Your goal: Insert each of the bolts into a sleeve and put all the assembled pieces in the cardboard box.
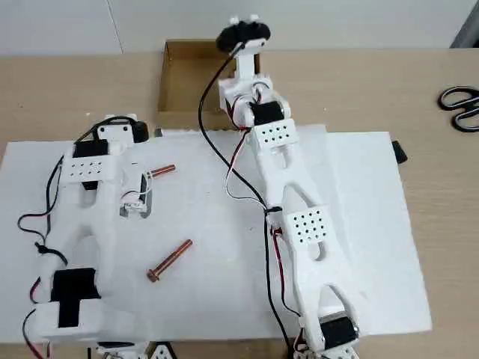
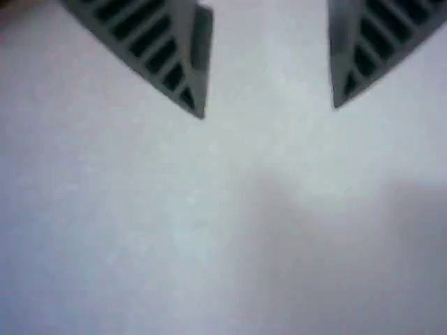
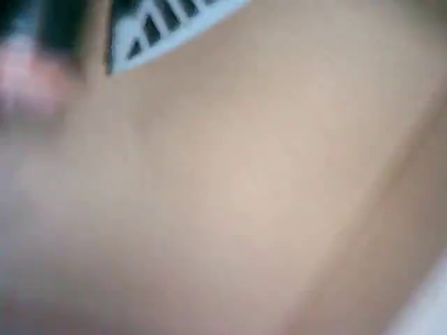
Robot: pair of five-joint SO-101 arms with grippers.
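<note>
Judging by layout, the pick-up of a bolt is in hand; no assembled piece is made out in the cardboard box [image 1: 163, 75].

- White sheet [image 1: 359, 224]: bare sheet is seen between the left fingers [image 2: 174, 63].
- Cardboard box: the right gripper [image 1: 244, 56] is held over it. Its finger spread cannot be told.
- Left gripper [image 2: 269, 108]: spread wide, pointed down, nothing held.
- Long bolt [image 1: 171, 259]: flat on the sheet, apart from the left fingers, on their base-ward side.
- Short bolt [image 1: 162, 171]: just beside the left fingers, on their box-ward side, untouched.

Next move, as judged: the wide fingers are to be shifted astride the short bolt's shank, lowered, then closed.
</note>
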